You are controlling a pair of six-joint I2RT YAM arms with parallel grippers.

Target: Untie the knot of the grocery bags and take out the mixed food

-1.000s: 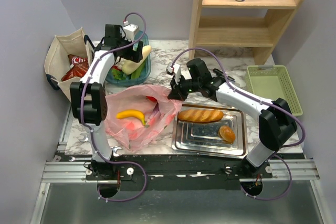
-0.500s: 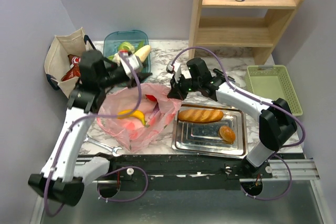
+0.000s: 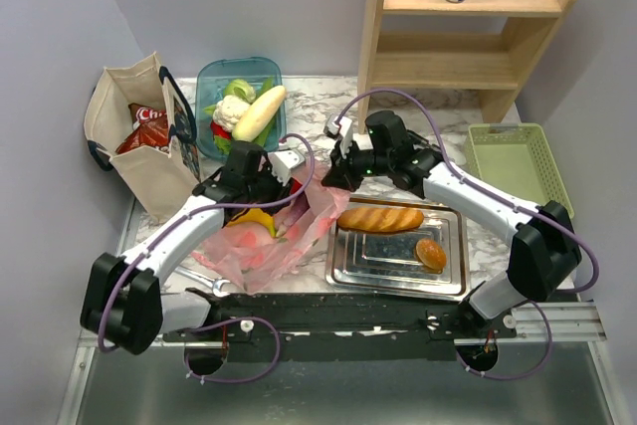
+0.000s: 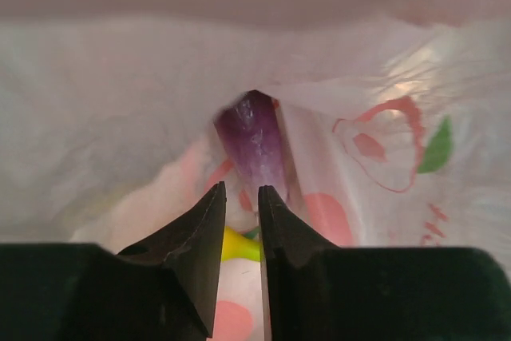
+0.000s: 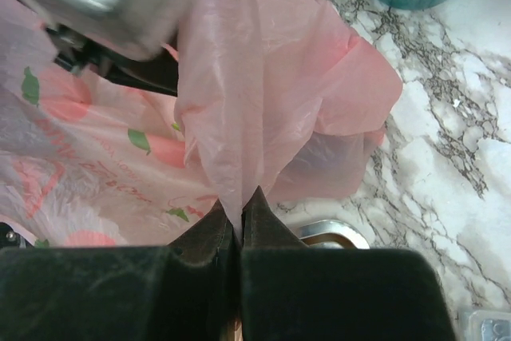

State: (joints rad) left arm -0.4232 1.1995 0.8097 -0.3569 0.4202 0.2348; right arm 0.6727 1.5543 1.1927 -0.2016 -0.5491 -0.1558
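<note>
The pink plastic bag lies open at the table's middle; no knot shows. My left gripper reaches down inside it. Its jaws are narrowed and empty, short of the yellow end of the banana. A purple eggplant lies just beyond the tips. My right gripper is shut on a pinched fold of the pink bag and holds that edge up. The beige canvas tote stands at the left with red chip bags inside.
A teal container behind the bag holds cauliflower and a pale long vegetable. A steel tray at the right carries a baguette and a bun. Wooden shelf, green basket, wrench.
My left arm swung from the teal container down into the pink bag, and its jaws went from wide open to narrow and empty. The right gripper kept hold of the bag's edge.
</note>
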